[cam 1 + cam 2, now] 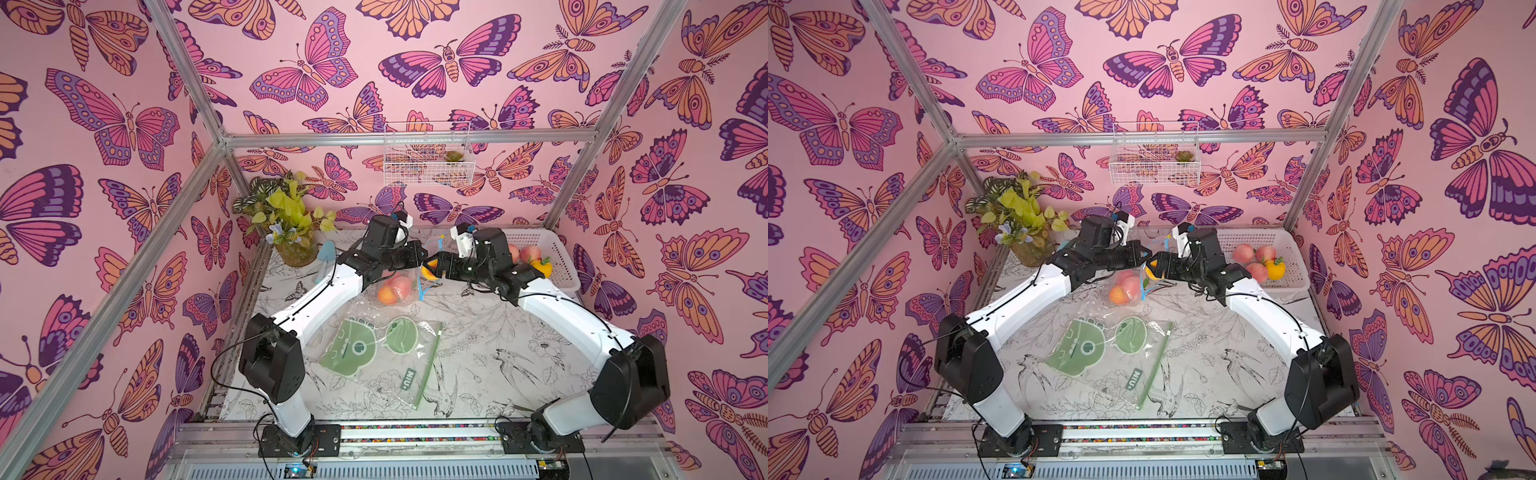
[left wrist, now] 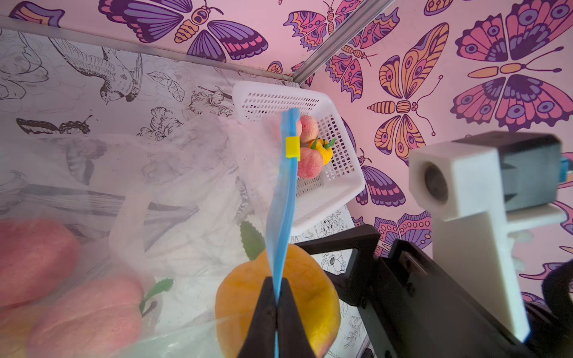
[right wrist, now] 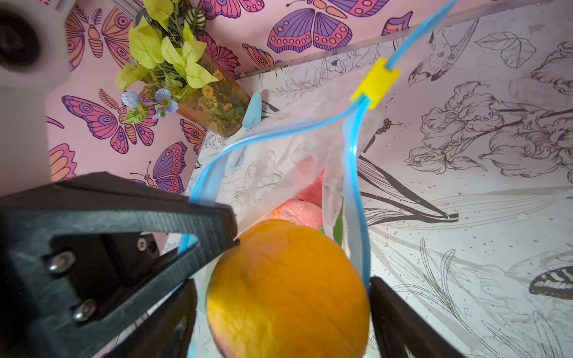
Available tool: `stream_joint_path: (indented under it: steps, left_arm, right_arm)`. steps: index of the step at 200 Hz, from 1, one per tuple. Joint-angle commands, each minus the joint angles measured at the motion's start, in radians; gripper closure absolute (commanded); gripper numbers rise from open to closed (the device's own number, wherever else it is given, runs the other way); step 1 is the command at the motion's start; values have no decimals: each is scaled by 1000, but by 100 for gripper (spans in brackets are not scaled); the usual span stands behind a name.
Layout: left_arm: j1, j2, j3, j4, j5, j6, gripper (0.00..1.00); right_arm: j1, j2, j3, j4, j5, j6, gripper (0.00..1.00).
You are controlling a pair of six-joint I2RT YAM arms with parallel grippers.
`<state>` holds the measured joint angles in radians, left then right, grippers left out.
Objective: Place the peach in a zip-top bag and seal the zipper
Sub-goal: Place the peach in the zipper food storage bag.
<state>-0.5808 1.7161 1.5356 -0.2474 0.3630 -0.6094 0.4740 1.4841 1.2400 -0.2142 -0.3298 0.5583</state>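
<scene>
A clear zip-top bag with a blue zipper strip and yellow slider hangs at the back middle of the table; pink peaches lie inside it. My left gripper is shut on the blue zipper strip and holds one lip of the mouth up. An orange-yellow peach sits between the fingers of my right gripper at the bag's mouth, also seen in both top views. In the right wrist view the two zipper lips spread apart below the slider.
A white basket at the back right holds more peaches. A second bag with green print lies flat in the table's middle. A vase of flowers stands back left. A wire basket hangs on the back wall.
</scene>
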Motion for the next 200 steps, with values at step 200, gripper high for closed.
stream_joint_path:
  steps: [200]
  left_arm:
    - [19, 44, 87, -63, 109, 17, 100]
  right_arm:
    - [62, -38, 101, -64, 247, 7, 23]
